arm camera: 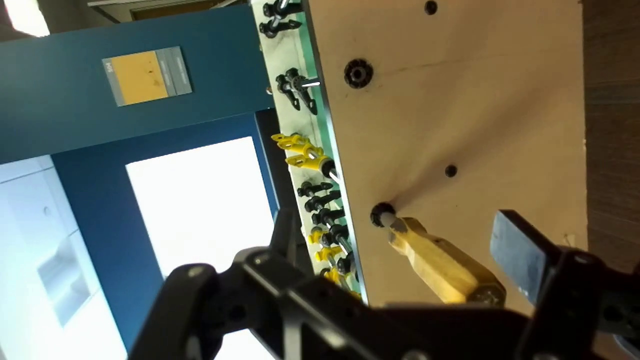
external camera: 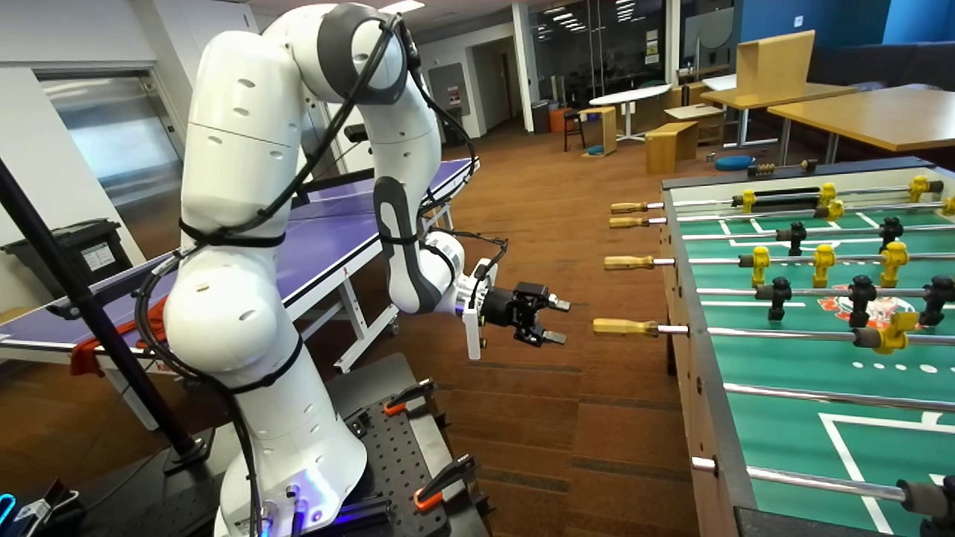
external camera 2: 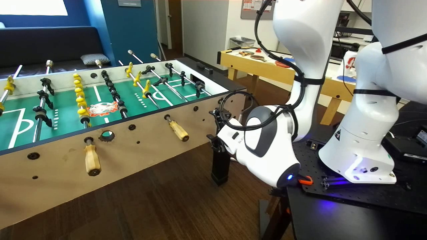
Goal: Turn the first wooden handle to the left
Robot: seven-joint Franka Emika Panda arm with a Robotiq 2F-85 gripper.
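A pale wooden handle (external camera: 625, 327) sticks out of the side of the foosball table (external camera 2: 146, 143) on its rod. It also shows in an exterior view (external camera 2: 178, 131) and in the wrist view (arm camera: 445, 262), where its end points toward the camera. My gripper (external camera: 557, 321) is open and empty, its fingertips a short gap away from the handle's free end. In the wrist view the gripper (arm camera: 402, 240) has its two fingers wide apart, with the handle lying between them in the picture, nearer the right finger. The handle's lower end is partly hidden by the gripper body.
More wooden handles stick out farther along the table, such as a second handle (external camera: 628, 262), also in an exterior view (external camera 2: 92, 160). A bare rod end (external camera: 703, 465) pokes out near the closer corner. A purple ping-pong table (external camera: 328, 231) stands behind the arm.
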